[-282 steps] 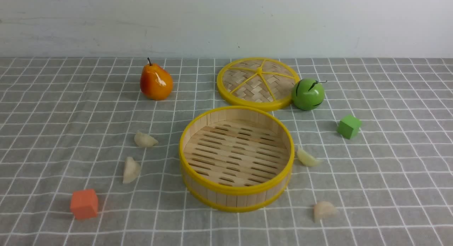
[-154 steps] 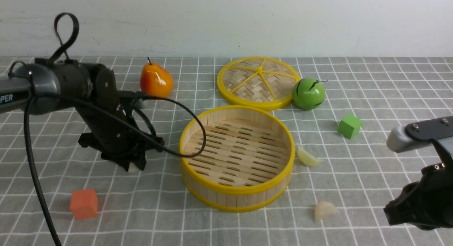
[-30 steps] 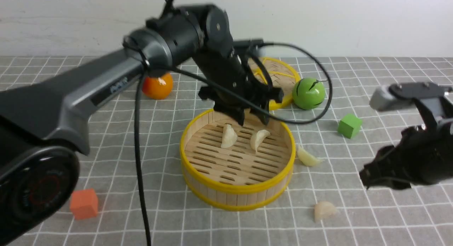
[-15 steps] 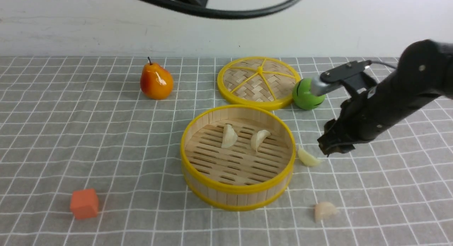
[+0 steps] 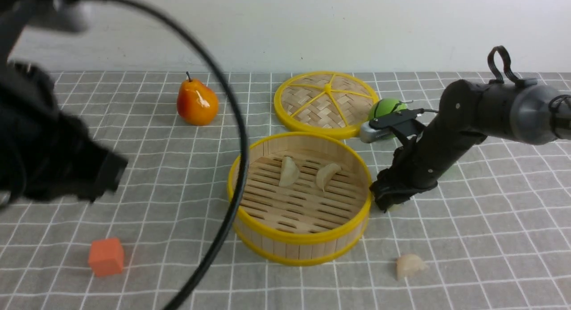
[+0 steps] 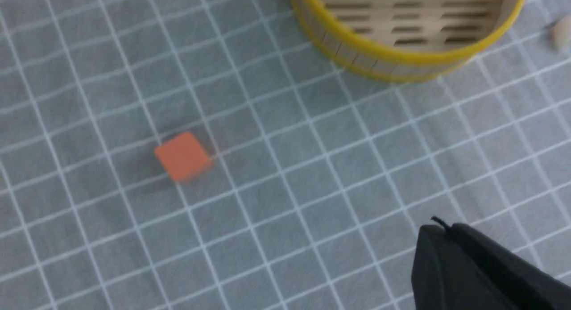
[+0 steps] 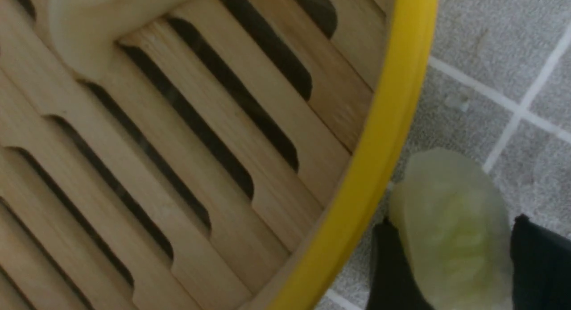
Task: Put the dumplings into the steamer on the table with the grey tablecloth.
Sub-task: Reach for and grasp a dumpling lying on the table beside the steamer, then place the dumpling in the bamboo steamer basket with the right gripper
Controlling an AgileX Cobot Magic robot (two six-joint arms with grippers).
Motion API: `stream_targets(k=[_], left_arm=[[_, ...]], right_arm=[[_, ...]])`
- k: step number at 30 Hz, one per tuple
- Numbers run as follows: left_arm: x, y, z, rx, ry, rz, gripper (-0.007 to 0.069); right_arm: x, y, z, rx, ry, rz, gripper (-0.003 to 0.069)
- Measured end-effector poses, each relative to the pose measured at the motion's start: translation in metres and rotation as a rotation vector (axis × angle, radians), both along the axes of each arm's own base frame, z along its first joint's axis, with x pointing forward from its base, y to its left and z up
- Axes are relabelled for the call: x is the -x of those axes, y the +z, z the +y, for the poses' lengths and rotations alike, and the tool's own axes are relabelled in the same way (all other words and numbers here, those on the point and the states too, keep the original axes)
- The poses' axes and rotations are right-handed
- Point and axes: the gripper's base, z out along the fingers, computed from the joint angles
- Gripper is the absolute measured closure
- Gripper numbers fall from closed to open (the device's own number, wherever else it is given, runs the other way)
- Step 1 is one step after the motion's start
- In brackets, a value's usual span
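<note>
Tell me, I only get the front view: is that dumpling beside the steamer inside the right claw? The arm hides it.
Observer: Yes. The right wrist view shows the dumpling between the two dark fingers of the right claw, just outside the yellow rim of the steamer.
Visitor: And the blurred left claw, is it carrying anything?
Observer: The left wrist view shows both dark fingers of the left claw shut together over the grey tablecloth, no dumpling at it; the orange cube lies apart.

Grey tablecloth with thin white lines making squares, steamer of light brown wood with yellow rings, pale cream dumplings, yellow lid with tan woven middle, orange and yellow pear, green fruit with black stripes, orange cube, black right arm
</note>
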Motion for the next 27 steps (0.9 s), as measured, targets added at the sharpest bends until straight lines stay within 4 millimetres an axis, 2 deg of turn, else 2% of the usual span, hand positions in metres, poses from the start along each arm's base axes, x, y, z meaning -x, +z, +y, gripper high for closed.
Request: stream_targets(k=[2,3,4,5,9,15,18,21,23,24,25,26,27], left_arm=[[0.012,-0.022,0.008,-0.039,0.007,0.041,0.0638],[0.014,-0.023,0.010,-0.039,0.007,0.040,0.0638],[0.023,-0.036,0.015,-0.054,0.010,0.064,0.0638],[0.026,-0.041,0.017,-0.060,0.010,0.072,0.0638],[0.049,-0.069,0.032,-0.086,0.010,0.106,0.0638],[0.075,-0.092,0.048,-0.044,0.020,0.022,0.0638],[0.084,-0.103,0.053,0.026,0.046,-0.067,0.0638],[0.086,-0.115,0.055,0.088,0.062,-0.136,0.0638],[0.086,-0.123,0.054,0.118,0.071,-0.159,0.0638],[0.083,-0.129,0.052,0.150,0.073,-0.193,0.0638],[0.083,-0.134,0.051,0.158,0.074,-0.197,0.0638],[0.081,-0.137,0.050,0.174,0.072,-0.216,0.0638],[0.081,-0.138,0.049,0.176,0.071,-0.219,0.0638]], right_arm=[[-0.001,0.000,-0.001,0.007,0.002,-0.010,0.0332],[-0.002,0.000,-0.001,0.008,0.003,-0.011,0.0332],[-0.002,-0.001,-0.001,0.013,0.006,-0.012,0.0359],[-0.002,-0.001,-0.001,0.013,0.006,-0.012,0.0368],[-0.002,-0.001,-0.001,0.015,0.008,-0.010,0.0370],[0.004,0.012,-0.009,0.048,0.027,0.014,0.0370],[0.011,0.048,-0.022,0.011,-0.034,-0.022,0.0370],[0.024,0.090,-0.024,-0.076,-0.064,-0.067,0.0370],[0.034,0.109,-0.015,-0.150,-0.050,-0.079,0.0370],[0.042,0.120,-0.002,-0.202,-0.025,-0.084,0.0370],[0.045,0.123,0.006,-0.235,-0.014,-0.080,0.0370],[0.050,0.125,0.022,-0.282,0.010,-0.066,0.0370],[0.052,0.125,0.027,-0.289,0.020,-0.062,0.0370]])
